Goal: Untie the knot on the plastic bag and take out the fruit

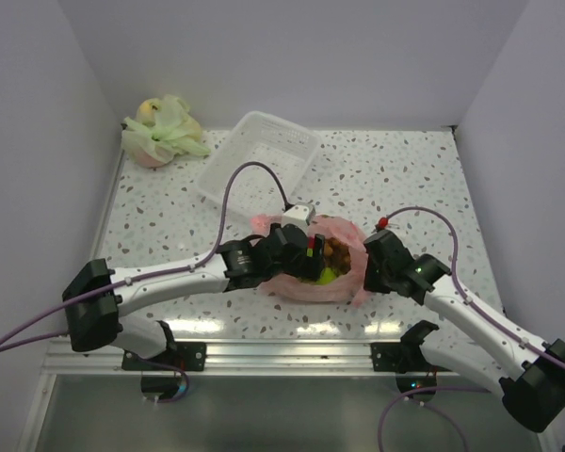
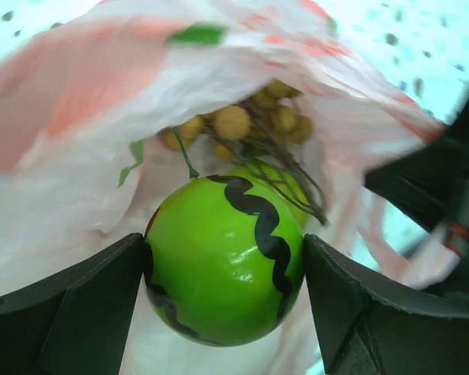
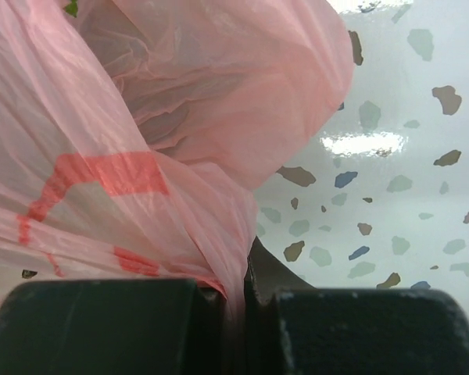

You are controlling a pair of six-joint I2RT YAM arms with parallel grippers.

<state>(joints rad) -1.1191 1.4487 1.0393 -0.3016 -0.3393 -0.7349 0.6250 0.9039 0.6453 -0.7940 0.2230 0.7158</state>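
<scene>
The pink plastic bag point(image 1: 344, 279) lies open in the middle of the table, between both arms. My left gripper point(image 1: 313, 265) reaches into its mouth and is shut on a green fruit point(image 2: 223, 262) with a wavy black stripe, a finger pressed on each side. Behind it in the bag lie a second green fruit point(image 2: 277, 178) and the bunch of small brown berries point(image 2: 246, 121). My right gripper point(image 1: 369, 273) is shut on the bag's right edge point(image 3: 219, 258), the pink film pinched between its fingers. No knot shows; red fruits are hidden.
A white basket point(image 1: 260, 160) stands behind the bag at the back middle. A pale green bag point(image 1: 162, 132) with fruit sits at the back left by the wall. Walls close the left, back and right sides.
</scene>
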